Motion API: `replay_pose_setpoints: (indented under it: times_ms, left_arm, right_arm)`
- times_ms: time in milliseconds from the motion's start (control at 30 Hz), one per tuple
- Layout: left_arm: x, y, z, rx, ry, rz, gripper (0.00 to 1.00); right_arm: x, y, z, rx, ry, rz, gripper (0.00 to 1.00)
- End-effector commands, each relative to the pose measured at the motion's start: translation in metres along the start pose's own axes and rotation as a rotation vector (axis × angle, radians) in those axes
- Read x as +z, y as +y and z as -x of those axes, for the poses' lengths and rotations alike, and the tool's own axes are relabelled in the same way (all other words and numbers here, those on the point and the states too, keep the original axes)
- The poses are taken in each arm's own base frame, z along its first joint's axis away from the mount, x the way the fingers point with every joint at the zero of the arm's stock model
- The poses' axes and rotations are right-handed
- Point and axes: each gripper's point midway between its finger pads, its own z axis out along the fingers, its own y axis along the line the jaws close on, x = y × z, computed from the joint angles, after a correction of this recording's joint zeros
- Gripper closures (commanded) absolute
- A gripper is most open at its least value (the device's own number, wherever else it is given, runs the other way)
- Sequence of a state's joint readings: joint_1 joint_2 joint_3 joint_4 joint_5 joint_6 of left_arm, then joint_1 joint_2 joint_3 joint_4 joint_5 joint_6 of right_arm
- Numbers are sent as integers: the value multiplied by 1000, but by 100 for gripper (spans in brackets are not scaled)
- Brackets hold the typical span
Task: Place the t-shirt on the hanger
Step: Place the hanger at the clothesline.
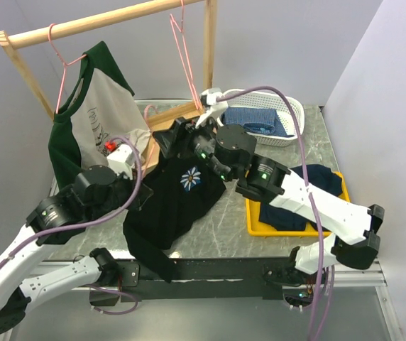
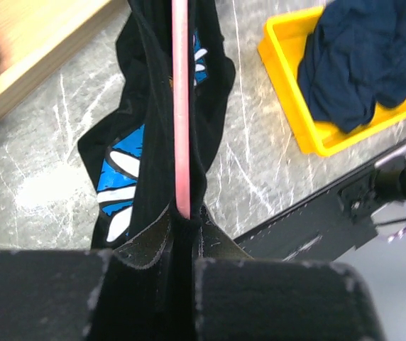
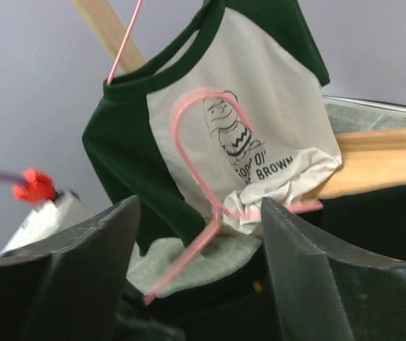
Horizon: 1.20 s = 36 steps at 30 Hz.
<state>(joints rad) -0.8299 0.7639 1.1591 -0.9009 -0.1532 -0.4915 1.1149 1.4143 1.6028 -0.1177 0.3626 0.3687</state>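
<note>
To my left, the grey shirt (image 1: 93,114) hangs from the wooden rail (image 1: 103,21), close behind where I am working. My left gripper (image 2: 184,226) is pressed together, pinching 1 arm of the hanger (image 2: 180,106) along with a fold of the t-shirt (image 1: 182,192). The t-shirt hangs from this pinch in the middle, and I cannot tell how far the wire sits inside it. My right gripper (image 3: 199,207) is spread, its 2 fingers on either side of the hanger's hook without touching it.

So 1 pinch carries everything. I judge the wire could twist or swing in it and the cloth could slide off. With cloth trapped against wire, any tug may drag the t-shirt askew. If I lift carelessly, the hook could snag the grey shirt.
</note>
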Motion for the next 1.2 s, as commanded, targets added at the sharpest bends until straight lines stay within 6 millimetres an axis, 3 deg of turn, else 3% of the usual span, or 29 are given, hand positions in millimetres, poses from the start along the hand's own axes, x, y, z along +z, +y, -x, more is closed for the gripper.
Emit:
replay_pose_setpoints:
  times_ms: [0, 67, 100, 167, 233, 267, 300, 367, 400, 433, 533, 633, 733, 933, 1167]
  left_arm:
    - [-14, 7, 30, -105, -147, 49, 99]
    - [-13, 13, 30, -137, -165, 83, 99]
    - [-14, 14, 30, -145, -165, 88, 99]
    - [-17, 14, 33, -165, -169, 92, 99]
    - [-21, 16, 37, -172, -173, 109, 99]
    - [-29, 15, 49, -180, -209, 114, 99]
    - [-30, 16, 53, -177, -214, 124, 99]
    - [-42, 13, 65, -163, -230, 121, 99]
    - [-40, 12, 68, -155, -220, 131, 99]
    - [-42, 12, 71, -146, -220, 135, 99]
    - [-47, 8, 82, -130, -227, 132, 99]
    - [-53, 5, 94, -122, -241, 134, 99]
    - [-72, -1, 118, -113, -296, 117, 99]
    - [-87, -8, 141, -87, -331, 106, 99]
    - [-92, -5, 154, -84, -357, 138, 99]
  right_arm:
    - [-29, 7, 20, 8, -55, 84, 15]
    - [-44, 6, 31, 25, -91, 105, 9]
    - [-47, 0, 20, 19, -76, 94, 8]
    - [-60, -11, 24, 36, -98, 71, 4]
    - [-63, -32, 0, 33, -63, 20, 2]
    - [-68, -36, 5, 54, -91, 23, 1]
    - [-64, -50, -19, 47, -46, 6, 0]
    - [-56, -74, -34, 67, -39, -16, 0]
    - [-52, -83, -68, 63, 39, 24, 0]
    - [-45, -106, -73, 93, 43, -10, 0]
    - [-24, -140, -124, 120, 140, -25, 0]
    - [-13, -159, -160, 101, 198, -63, 0]
    - [-7, -176, -189, 109, 230, -93, 0]
    - [4, -206, -239, 159, 288, -157, 0]
    - [3, -239, -270, 225, 311, -328, 0]
